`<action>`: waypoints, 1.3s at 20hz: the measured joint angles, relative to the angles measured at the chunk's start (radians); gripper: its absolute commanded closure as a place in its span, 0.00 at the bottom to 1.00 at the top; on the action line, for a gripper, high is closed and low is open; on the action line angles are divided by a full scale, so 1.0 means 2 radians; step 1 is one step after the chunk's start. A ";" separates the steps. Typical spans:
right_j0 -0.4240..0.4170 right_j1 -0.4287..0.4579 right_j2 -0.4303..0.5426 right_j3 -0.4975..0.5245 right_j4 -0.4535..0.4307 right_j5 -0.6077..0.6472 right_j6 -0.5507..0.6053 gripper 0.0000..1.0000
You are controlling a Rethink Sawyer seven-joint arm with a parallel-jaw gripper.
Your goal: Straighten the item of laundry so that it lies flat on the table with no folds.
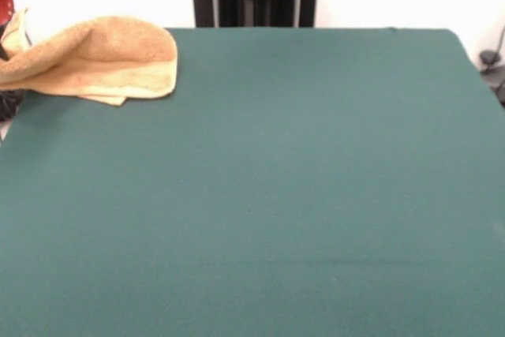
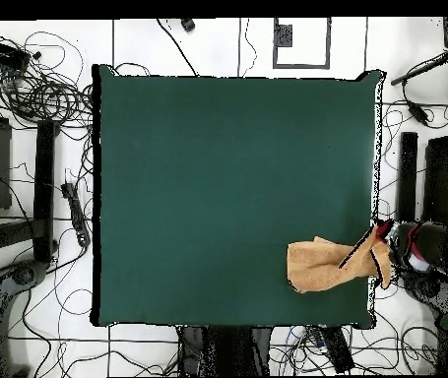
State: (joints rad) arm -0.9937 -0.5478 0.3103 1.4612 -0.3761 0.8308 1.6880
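- Front view: the towel [image 1: 99, 57] is seen at about 10 o'clock on the table [image 1: 260, 195], close to the far left corner.
- The towel is bunched and folded over itself, not flat; a rounded upper fold lies over a paler lower layer whose corner pokes out at the bottom.
- The towel's left part is drawn out into a narrowing strip that passes off the table's left edge and is lifted toward the picture's left border.
- At that border a small red and black part of the arm [image 1: 6, 7] is seen, touching or just beside the raised end of the towel; the gripper itself cannot be made out here.
- The rest of the green table is shown plain and smooth.
- Overhead view: the towel [image 2: 318, 266] is found at about 4 o'clock on the table [image 2: 227, 187], near the right edge and close to the bottom edge.
- One end of the towel is pulled out over the table's right edge, where it rises toward the gripper [image 2: 385, 236].
- The gripper is placed right at the table's right edge, at the towel's raised end; it is closed on the cloth.
- The red and black arm [image 2: 429, 251] is seen beyond the right edge, off the table.
- Cables [image 2: 45, 94] are spread over the floor around the table.
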 measured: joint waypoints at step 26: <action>0.053 0.074 -0.005 -0.092 -0.002 0.000 0.000 1.00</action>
State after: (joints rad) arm -0.8869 -0.4002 0.3007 1.2773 -0.3805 0.8308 1.6880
